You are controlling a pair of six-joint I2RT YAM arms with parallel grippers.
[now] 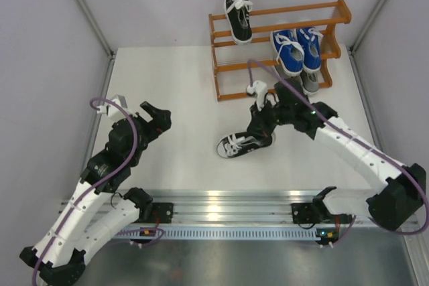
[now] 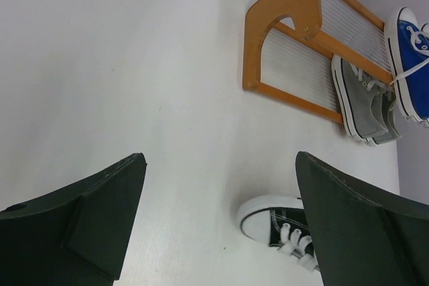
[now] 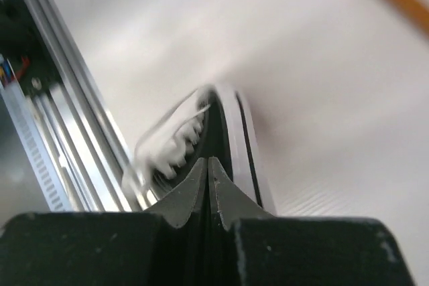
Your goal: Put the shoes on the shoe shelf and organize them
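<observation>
A black sneaker (image 1: 242,144) lies on the white table in front of the shoe shelf (image 1: 278,13), toe pointing left. My right gripper (image 1: 263,130) is at its heel end; in the right wrist view the gripper (image 3: 208,161) is shut on the thin black canvas wall of the shoe (image 3: 226,122), beside the white laces. A second black shoe (image 1: 238,19) stands on the top tier, two blue shoes (image 1: 297,48) on the middle tier and grey shoes (image 1: 310,82) at the bottom. My left gripper (image 1: 158,117) hangs open over bare table on the left, with nothing between its fingers (image 2: 220,169).
The left wrist view shows the black shoe's white toe cap (image 2: 267,215), the shelf's side frame (image 2: 268,21), a grey shoe (image 2: 362,102) and a blue shoe (image 2: 410,48). A metal rail (image 1: 221,205) runs along the near table edge. Grey walls enclose the table.
</observation>
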